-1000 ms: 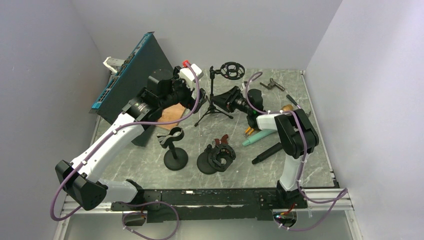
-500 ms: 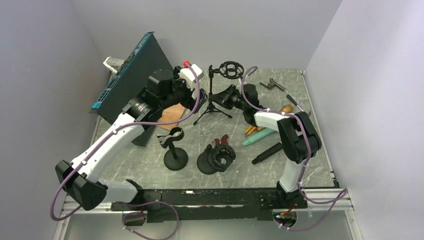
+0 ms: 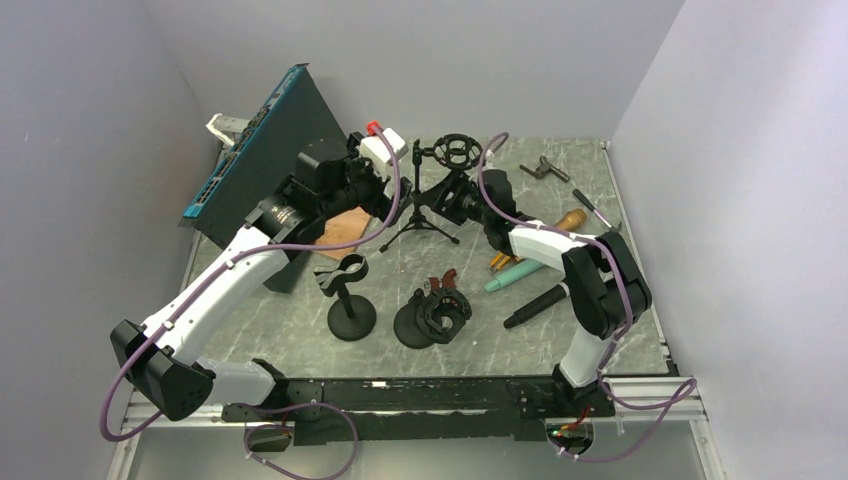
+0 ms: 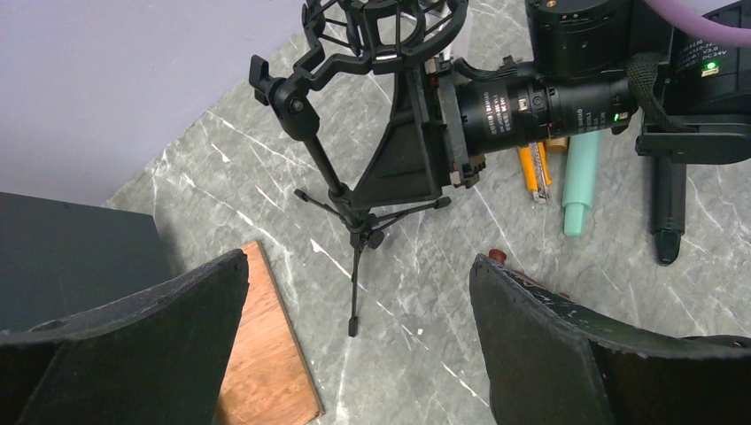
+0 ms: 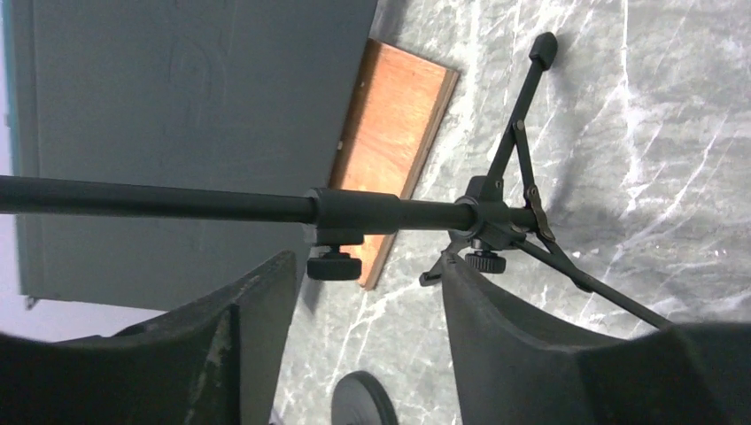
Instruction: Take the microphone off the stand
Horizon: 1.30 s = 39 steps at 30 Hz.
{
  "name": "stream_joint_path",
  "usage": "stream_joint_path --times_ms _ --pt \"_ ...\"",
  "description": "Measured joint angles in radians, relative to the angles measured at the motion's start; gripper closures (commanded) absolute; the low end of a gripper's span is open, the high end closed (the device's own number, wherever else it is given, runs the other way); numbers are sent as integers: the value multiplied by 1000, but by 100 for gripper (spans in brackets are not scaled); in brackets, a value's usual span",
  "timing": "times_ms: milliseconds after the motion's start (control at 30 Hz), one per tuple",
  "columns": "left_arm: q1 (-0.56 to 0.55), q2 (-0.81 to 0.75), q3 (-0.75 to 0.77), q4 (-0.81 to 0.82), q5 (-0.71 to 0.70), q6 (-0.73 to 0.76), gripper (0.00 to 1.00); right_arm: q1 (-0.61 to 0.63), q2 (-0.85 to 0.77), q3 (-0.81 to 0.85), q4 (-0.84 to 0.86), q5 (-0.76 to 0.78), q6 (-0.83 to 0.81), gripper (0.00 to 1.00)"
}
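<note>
A black tripod stand stands at the back middle, with a ring-shaped shock mount on top. Nothing shows inside the ring. A black cylinder that looks like the microphone lies flat on the table to the right, also seen in the left wrist view as the microphone. My right gripper is open right beside the stand. The stand's pole crosses just beyond its fingertips, gripper. My left gripper hangs wide open and empty, left of the tripod.
A dark panel leans at the left, with a wooden board by its foot. Two round-based stands sit in front. A teal stick, orange tools and small metal parts lie right.
My right gripper has turned beside the tripod's pole, shutting on the way and opening again. The shock mount has shifted slightly left. The left arm has not moved.
</note>
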Motion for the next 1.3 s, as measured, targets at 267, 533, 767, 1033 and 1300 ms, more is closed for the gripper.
stream_joint_path --times_ms 267,533,767,1033,1300 --pt "-4 0 0 0 -5 1 2 -45 -20 -123 115 -101 104 27" --pt "-6 -2 -4 1 -16 3 3 -98 -213 -201 32 -100 64 22" --pt "-10 -18 -23 6 -46 4 3 -111 -462 -97 -264 101 -110 18" --pt "-14 -25 -30 10 -58 3 4 -95 -571 97 -401 244 -294 43" --pt "-27 -63 -71 37 -96 3 3 -6 -327 492 -435 252 -389 62"
